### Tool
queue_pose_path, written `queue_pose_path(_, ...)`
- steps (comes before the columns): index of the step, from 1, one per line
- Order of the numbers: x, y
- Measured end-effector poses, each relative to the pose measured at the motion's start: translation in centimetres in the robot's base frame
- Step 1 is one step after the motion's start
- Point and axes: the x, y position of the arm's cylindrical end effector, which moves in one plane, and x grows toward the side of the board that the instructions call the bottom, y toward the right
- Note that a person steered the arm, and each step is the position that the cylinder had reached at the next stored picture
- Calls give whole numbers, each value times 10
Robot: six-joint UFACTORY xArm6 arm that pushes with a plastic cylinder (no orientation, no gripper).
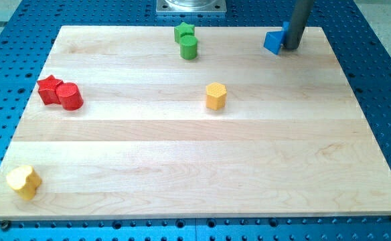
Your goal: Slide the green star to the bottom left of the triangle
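The green star [184,31] lies at the top middle of the wooden board [202,161], touching a green cylinder [189,47] just below it. A blue triangle-like block [273,42] sits near the top right corner. My tip [292,47] rests against its right side, and the rod partly hides a second blue block [286,28] behind it. The tip is far to the right of the green star.
A red star [48,88] and a red cylinder [69,96] touch each other at the left edge. A yellow hexagon [215,96] stands near the middle. A yellow heart-like block [24,181] sits at the bottom left corner.
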Motion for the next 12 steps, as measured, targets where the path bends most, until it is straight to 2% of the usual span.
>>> queue_pose_path(2,22,-13)
queue_pose_path(3,97,-24)
queue_pose_path(5,72,-191)
queue_pose_path(6,74,-247)
queue_pose_path(8,74,-248)
queue_pose_path(10,46,-332)
queue_pose_path(12,-35,-337)
